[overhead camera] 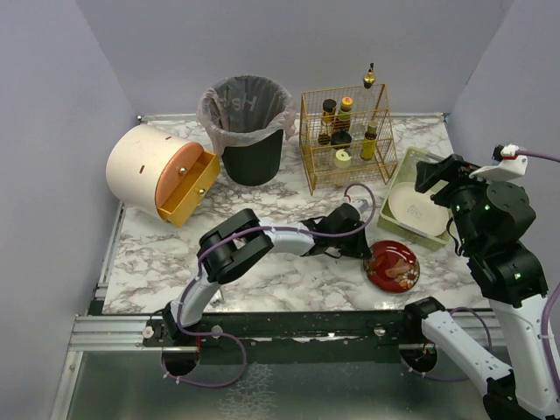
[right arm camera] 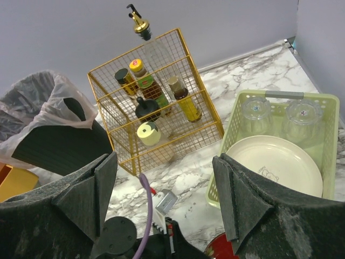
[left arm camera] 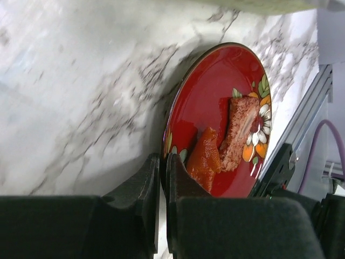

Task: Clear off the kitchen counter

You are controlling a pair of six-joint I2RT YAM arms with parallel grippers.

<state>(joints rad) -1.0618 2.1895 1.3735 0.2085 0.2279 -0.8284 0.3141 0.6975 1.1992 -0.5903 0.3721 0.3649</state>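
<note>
The kitchen counter (overhead camera: 262, 280) is white marble with grey veins. A red plate (overhead camera: 392, 265) painted with flowers lies near its front right edge. In the left wrist view the red plate (left arm camera: 215, 108) carries two pieces of reddish food (left arm camera: 237, 135). My left gripper (left arm camera: 163, 172) is shut on the plate's near rim, with one finger over it and one under. In the top view the left gripper (overhead camera: 363, 248) sits at the plate's left edge. My right gripper (right arm camera: 164, 178) hangs open and empty, high above the counter's right side (overhead camera: 435, 179).
A black bin with a plastic liner (overhead camera: 248, 127) stands at the back. Right of it is a gold wire rack of bottles (overhead camera: 346, 136). A green basket (overhead camera: 398, 171) holds a white plate and two glasses. A cream round box with an open yellow drawer (overhead camera: 157, 171) sits at the left.
</note>
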